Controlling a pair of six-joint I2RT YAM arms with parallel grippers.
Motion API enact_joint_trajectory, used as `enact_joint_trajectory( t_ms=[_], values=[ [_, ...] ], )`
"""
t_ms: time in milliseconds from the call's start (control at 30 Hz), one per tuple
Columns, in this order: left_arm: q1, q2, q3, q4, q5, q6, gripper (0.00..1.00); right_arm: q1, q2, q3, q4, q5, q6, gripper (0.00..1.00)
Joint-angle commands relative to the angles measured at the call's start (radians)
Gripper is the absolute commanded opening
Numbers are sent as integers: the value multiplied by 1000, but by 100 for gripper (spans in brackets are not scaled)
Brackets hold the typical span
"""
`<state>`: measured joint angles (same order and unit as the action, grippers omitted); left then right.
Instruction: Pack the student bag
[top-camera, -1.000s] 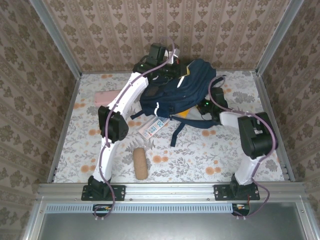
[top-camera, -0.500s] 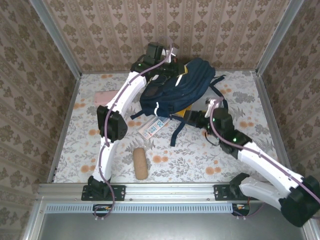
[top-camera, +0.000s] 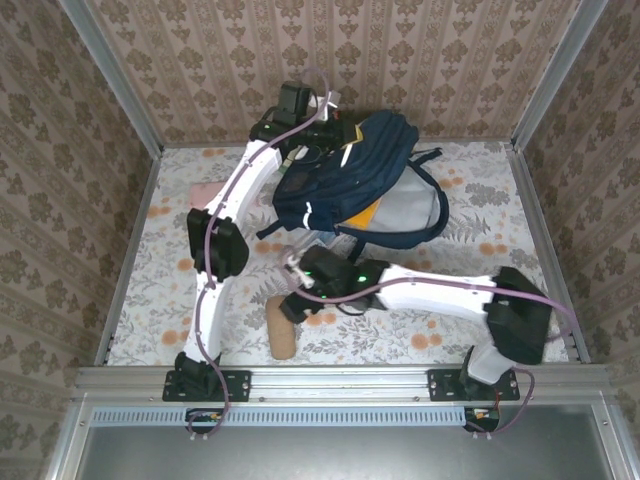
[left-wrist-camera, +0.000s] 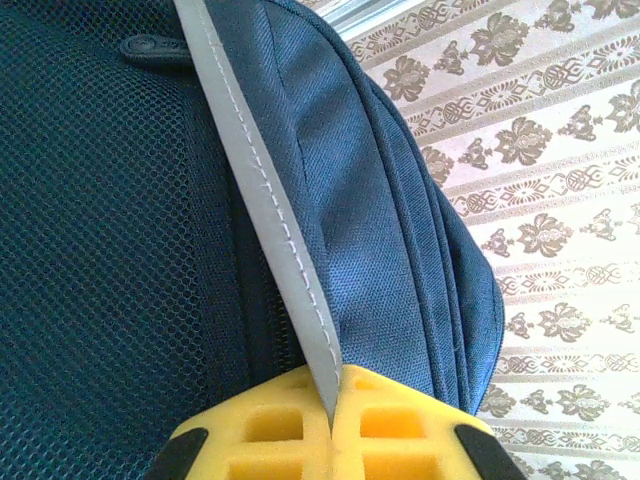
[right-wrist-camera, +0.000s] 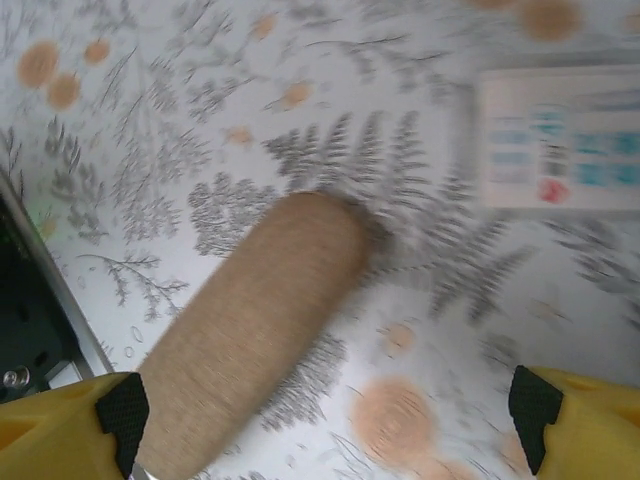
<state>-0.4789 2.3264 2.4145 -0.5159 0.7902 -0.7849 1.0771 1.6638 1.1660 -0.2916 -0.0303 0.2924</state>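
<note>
Student bag (top-camera: 350, 170), navy blue and by far the largest thing in view, lies at the far middle of the flowered table (top-camera: 470, 300), close to the back wall. Its top end is raised toward the left. Its mouth gapes toward the near right, where pale grey lining (top-camera: 410, 210) and a yellow shape (top-camera: 366, 215) show; what the yellow shape is cannot be told.

At the far left of the table lies a pink flat object (top-camera: 205, 189), partly hidden behind the left arm (top-camera: 235, 200). That white arm reaches from the near edge to the far side, where the left gripper (top-camera: 340, 133) meets the bag's raised top. In the left wrist view its yellow pads (left-wrist-camera: 270, 430) are pressed together on a reflective grey strip (left-wrist-camera: 265, 215) sewn down the bag. Dark mesh (left-wrist-camera: 110, 230) lies left of the strip and smooth navy fabric right of it.

Near the front, just left of centre, a tan fabric roll (top-camera: 282, 332) lies on the table. The right arm (top-camera: 440, 295) stretches leftward, low across the table, and the right gripper (top-camera: 290, 305) hangs over the roll's far end. In the right wrist view its yellow fingers (right-wrist-camera: 50, 440) stand wide apart, gripping nothing. The roll lies slanted beside the left-hand finger, and a white printed packet (right-wrist-camera: 560, 135) lies apart at upper right.
</note>
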Motion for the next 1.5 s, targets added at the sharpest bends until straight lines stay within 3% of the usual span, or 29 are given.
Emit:
enact_joint_trajectory(
  t_ms=[0, 167, 633, 767, 933, 1033, 1233, 1467],
  values=[
    [68, -13, -7, 97, -1, -21, 0, 39, 108, 122, -119, -50, -77, 99],
    [91, 0, -16, 123, 9, -46, 0, 71, 252, 224, -158, -44, -96, 100],
    [88, 25, -28, 161, 38, -85, 0, 147, 438, 312, -295, 292, -128, 100],
    [84, 23, -24, 164, 41, -86, 0, 146, 384, 236, -262, 305, -130, 100],
    [77, 20, -18, 169, 42, -90, 0, 143, 323, 144, -215, 225, -141, 99],
    [73, 19, -17, 165, 45, -88, 0, 136, 271, 71, -157, 162, -148, 90],
    [72, 18, -15, 163, 44, -86, 0, 115, 157, -36, -52, 94, -143, 58],
    [69, 7, -12, 159, 53, -85, 0, -40, -107, -181, 32, 90, -65, 56]
  ],
)
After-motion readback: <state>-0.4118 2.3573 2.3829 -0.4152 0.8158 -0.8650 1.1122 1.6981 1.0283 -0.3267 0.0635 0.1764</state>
